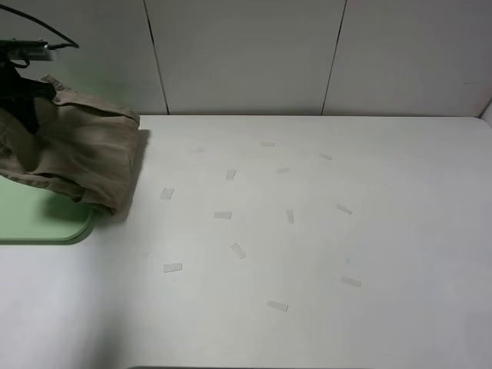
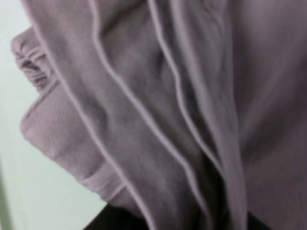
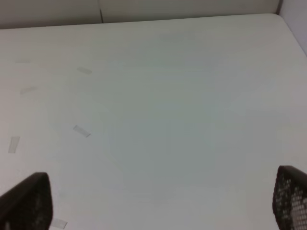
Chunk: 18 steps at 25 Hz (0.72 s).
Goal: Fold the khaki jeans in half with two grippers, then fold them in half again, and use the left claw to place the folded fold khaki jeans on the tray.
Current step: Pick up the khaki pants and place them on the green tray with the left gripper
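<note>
The khaki jeans (image 1: 81, 150) hang in a folded bundle at the far left, above the pale-green tray (image 1: 38, 223). Their right part reaches past the tray over the white table. My left gripper (image 1: 23, 100) is shut on the bundle's upper left, its fingertips buried in the cloth. In the left wrist view the jeans' folds (image 2: 158, 110) fill the picture, with a strip of the tray (image 2: 19, 191) beside them. My right gripper (image 3: 158, 206) is open over bare table, its two black fingers (image 3: 26, 201) far apart with nothing between them. It is out of the exterior high view.
Several small strips of clear tape (image 1: 223, 215) lie scattered over the white table (image 1: 346, 231). A panelled wall (image 1: 246, 54) runs along the table's back edge. The tray's rounded corner (image 1: 81, 231) lies near the left edge.
</note>
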### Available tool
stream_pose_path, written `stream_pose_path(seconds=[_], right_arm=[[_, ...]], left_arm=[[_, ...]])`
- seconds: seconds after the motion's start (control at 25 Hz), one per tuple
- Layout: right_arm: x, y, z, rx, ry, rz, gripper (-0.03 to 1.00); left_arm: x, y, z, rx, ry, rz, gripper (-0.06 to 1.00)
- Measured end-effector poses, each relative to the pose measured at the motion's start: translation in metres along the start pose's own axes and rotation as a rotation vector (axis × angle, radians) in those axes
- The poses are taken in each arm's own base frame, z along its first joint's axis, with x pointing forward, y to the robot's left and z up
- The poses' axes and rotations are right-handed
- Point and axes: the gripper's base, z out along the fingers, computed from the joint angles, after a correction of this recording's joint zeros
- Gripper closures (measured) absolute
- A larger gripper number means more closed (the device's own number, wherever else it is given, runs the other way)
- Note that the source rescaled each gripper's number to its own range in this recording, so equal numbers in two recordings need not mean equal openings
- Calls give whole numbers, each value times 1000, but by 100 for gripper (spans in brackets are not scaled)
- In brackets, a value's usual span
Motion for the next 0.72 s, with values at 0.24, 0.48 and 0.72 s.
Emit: stream_pose_path(seconds=[0.24, 0.48, 0.72], right_arm=[[0, 0, 0, 0, 0, 0, -3], [0, 0, 0, 0, 0, 0, -3], [0, 0, 0, 0, 0, 0, -3]], left_arm=[[0, 22, 15, -2, -2, -3, 75], [-5, 28, 26, -22, -48, 115, 75], [-10, 31, 26, -58, -98, 186, 75]])
